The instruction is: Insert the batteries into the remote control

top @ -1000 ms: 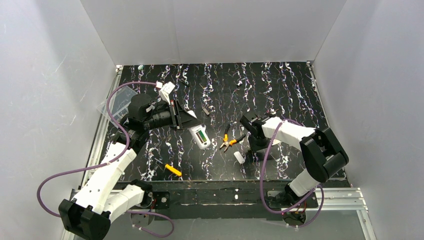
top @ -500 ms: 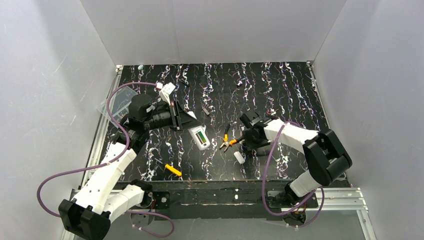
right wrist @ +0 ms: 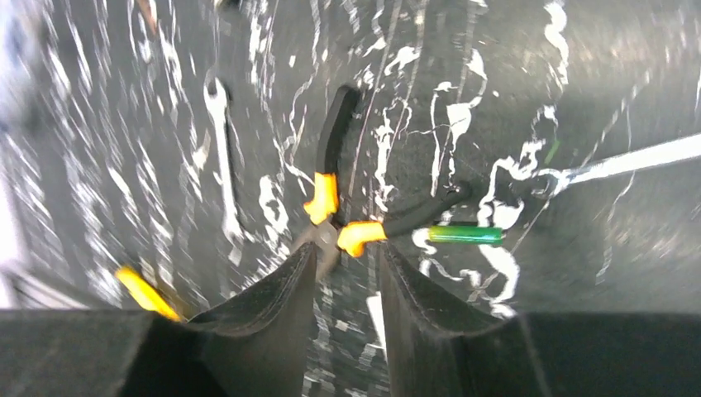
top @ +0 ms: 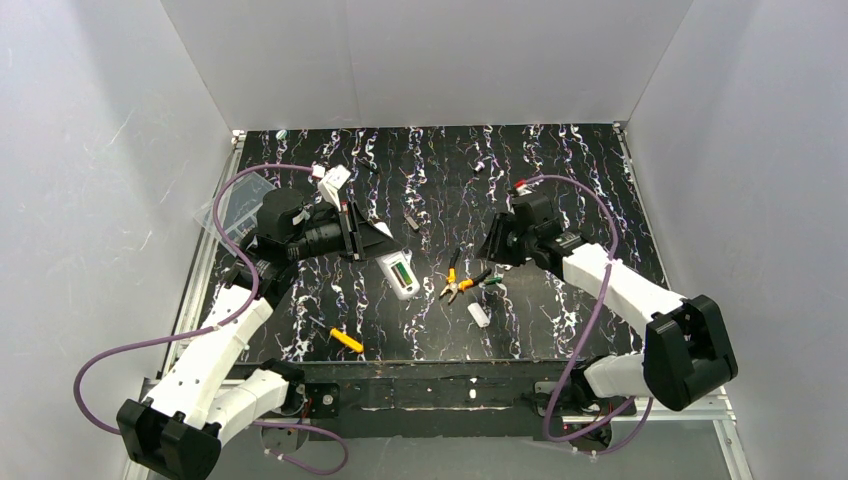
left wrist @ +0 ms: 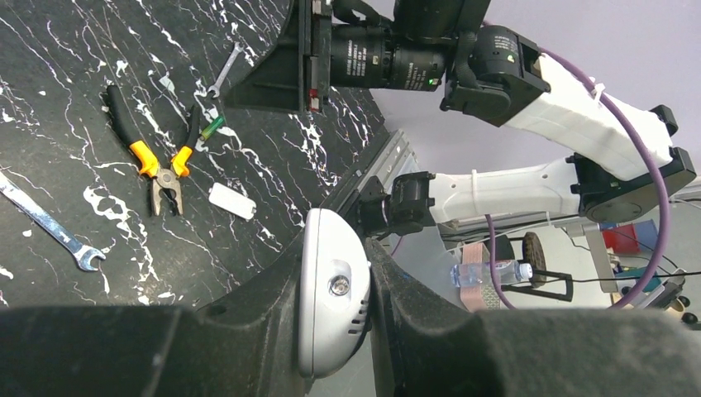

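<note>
My left gripper (top: 380, 250) is shut on the white remote control (top: 401, 273) and holds it near the mat's middle. A green patch shows on the remote's upper face. In the left wrist view its rounded white end (left wrist: 334, 302) sits clamped between the fingers. One green battery (top: 492, 283) lies on the mat beside a handle of the pliers (top: 455, 281). It also shows in the right wrist view (right wrist: 464, 235) and the left wrist view (left wrist: 212, 126). My right gripper (top: 496, 246) hovers just behind it, open and empty (right wrist: 347, 252).
The yellow-and-black pliers (right wrist: 331, 198) lie ahead of the right fingers. A small white cover piece (top: 479, 315) lies near the front. A yellow-handled tool (top: 345, 340) lies front left, a wrench (right wrist: 221, 157) beside the pliers, a clear plastic box (top: 235, 200) far left.
My right arm has swung up and back from the pliers, its gripper now farther from the front edge. The green battery now shows on the mat there. The left arm and remote have not moved.
</note>
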`<control>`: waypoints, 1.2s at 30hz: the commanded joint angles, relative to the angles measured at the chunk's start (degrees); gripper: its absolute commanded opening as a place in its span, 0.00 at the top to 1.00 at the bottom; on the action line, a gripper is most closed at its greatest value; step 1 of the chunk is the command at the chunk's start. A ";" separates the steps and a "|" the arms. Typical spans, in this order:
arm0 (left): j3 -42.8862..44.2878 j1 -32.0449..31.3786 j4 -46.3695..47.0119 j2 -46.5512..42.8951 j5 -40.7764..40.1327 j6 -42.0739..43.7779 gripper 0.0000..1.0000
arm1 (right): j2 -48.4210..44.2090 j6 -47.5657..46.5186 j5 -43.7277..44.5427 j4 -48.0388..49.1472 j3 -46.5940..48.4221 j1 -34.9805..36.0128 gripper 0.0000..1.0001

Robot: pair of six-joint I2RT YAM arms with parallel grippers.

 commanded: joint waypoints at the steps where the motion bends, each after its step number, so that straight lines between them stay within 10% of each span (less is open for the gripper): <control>1: 1.49 -0.21 0.84 -2.33 1.16 1.41 1.00 | 0.50 -37.08 -12.27 -0.61 5.05 -0.24 0.60; 14: 3.18 -0.21 -3.34 -2.23 0.22 3.53 1.00 | 7.18 -80.96 -14.03 -16.35 7.86 -0.25 0.43; 36: 1.52 -0.19 -4.83 -4.59 -0.61 4.81 1.00 | 15.30 -95.63 -12.67 -9.44 2.97 -0.25 0.47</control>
